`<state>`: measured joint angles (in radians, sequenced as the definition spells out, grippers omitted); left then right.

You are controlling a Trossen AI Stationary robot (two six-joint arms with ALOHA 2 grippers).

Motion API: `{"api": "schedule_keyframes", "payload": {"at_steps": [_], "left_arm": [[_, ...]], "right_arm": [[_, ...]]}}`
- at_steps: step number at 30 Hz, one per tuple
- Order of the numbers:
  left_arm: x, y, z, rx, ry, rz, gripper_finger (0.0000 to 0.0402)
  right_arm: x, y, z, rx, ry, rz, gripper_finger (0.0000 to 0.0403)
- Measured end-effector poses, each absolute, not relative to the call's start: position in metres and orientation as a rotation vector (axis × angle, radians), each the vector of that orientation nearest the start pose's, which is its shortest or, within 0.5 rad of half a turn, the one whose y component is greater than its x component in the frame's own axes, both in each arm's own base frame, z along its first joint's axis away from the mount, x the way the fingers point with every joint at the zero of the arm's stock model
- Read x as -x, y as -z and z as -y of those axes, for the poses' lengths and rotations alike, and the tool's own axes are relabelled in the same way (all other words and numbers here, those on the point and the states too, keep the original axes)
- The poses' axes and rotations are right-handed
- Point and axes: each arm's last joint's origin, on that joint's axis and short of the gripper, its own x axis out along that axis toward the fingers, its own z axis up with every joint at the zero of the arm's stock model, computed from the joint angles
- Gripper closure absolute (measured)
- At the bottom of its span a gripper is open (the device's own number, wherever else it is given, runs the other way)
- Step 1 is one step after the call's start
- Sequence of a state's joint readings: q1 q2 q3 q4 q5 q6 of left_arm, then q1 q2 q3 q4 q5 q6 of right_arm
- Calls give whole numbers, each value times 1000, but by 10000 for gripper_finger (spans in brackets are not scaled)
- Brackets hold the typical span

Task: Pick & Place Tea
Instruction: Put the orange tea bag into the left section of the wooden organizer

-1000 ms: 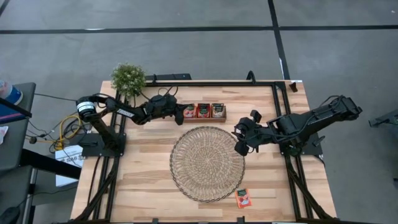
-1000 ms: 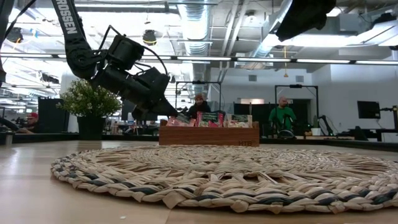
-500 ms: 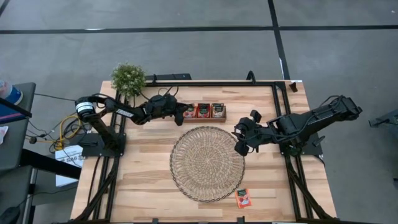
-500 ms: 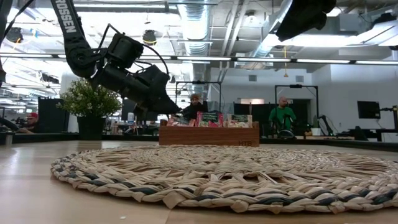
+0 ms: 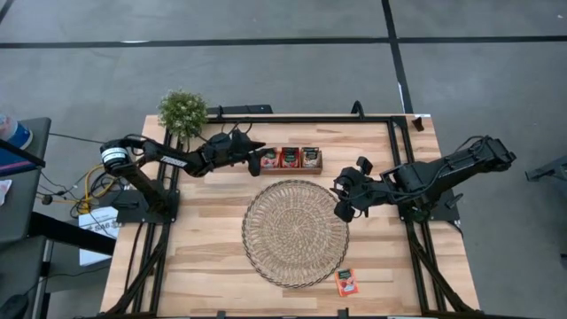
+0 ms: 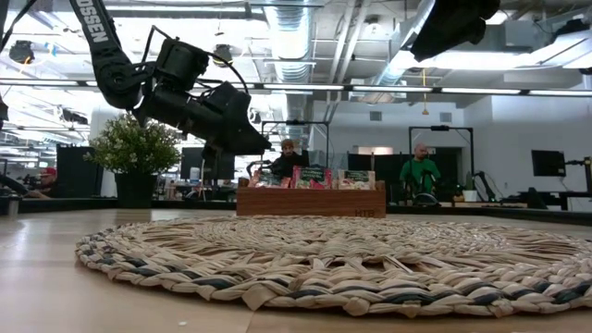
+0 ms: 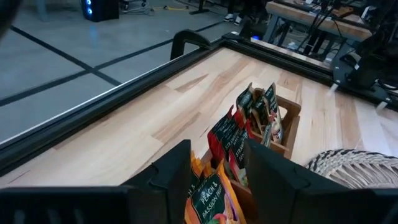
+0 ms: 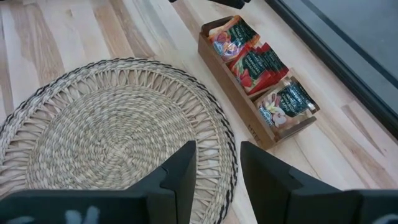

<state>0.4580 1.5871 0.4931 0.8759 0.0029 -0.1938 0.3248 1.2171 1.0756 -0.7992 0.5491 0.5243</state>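
High view: tray [image 5: 288, 159] at 12 o'clock of the mat [image 5: 295, 232] holds the tea [image 5: 290, 157]. One sachet [image 5: 346, 282] remains at 5 o'clock. Left gripper [image 5: 257, 160], jaws apart and empty, sits at the tray's left end. Right gripper [image 5: 344, 198], part-open and empty, waits at 2 o'clock.

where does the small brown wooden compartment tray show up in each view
High view: small brown wooden compartment tray at the table's far edge, above the large round woven mat.
Low view: centre, behind the mat.
Left wrist view: beyond the left claw, lower centre.
Right wrist view: upper right.
Shared landmark: the mat.
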Motion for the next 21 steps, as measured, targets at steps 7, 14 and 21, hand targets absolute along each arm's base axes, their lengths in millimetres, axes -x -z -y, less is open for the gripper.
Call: {"api": "schedule_keyframes", "payload": {"at_steps": [7,14,21], "left_arm": [[-265,-162,-129,186,-462,-243,260],[-280,-173,-136,117,-463,-388,260],[-282,-169,-137,112,-472,-507,260]], "right_arm": [[-227,-301,-60,-92,419,-766,285],[-227,-301,-60,-92,418,-766,285],[-227,-301,-60,-91,418,-767,285]]}}
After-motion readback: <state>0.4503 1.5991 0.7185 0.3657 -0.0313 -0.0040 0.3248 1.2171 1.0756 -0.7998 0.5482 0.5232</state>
